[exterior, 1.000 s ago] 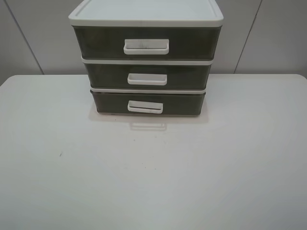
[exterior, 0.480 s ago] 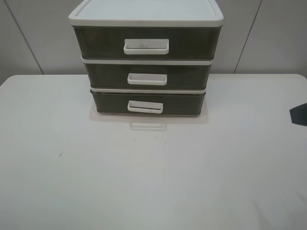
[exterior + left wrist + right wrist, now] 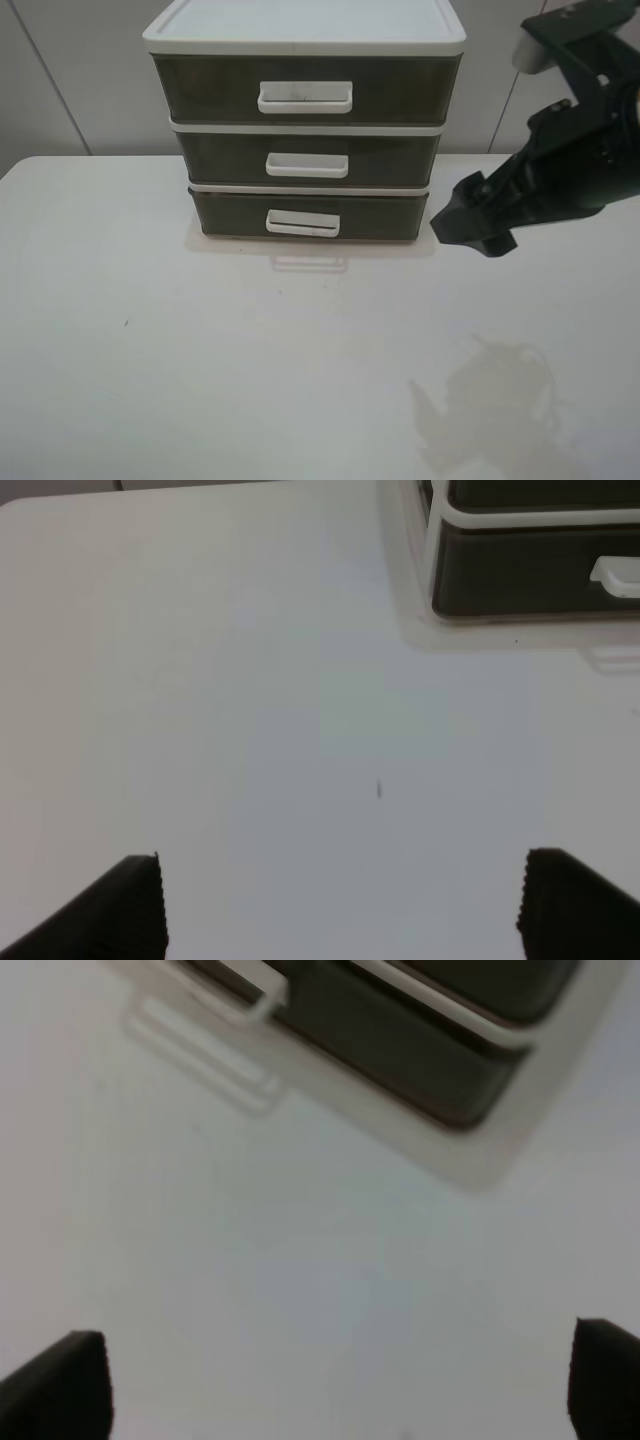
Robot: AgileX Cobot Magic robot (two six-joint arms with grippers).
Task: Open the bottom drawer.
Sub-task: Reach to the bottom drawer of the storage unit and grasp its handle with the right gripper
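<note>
the bottom drawer (image 3: pixel 308 214) sits shut at the base of the three-tier drawer unit (image 3: pixel 300 35), at the back of the white table (image 3: pixel 150 360). its small white handle (image 3: pixel 302 224) faces you with nothing in front of it. your right gripper (image 3: pixel 472 226) hangs just right of the unit's lower corner, fingers spread wide and empty, probably lining up on that handle. your left gripper (image 3: pixel 342 905), also spread and empty, hovers over the table, off to the unit's left. the middle drawer (image 3: pixel 308 158) carries a similar handle directly above.
</note>
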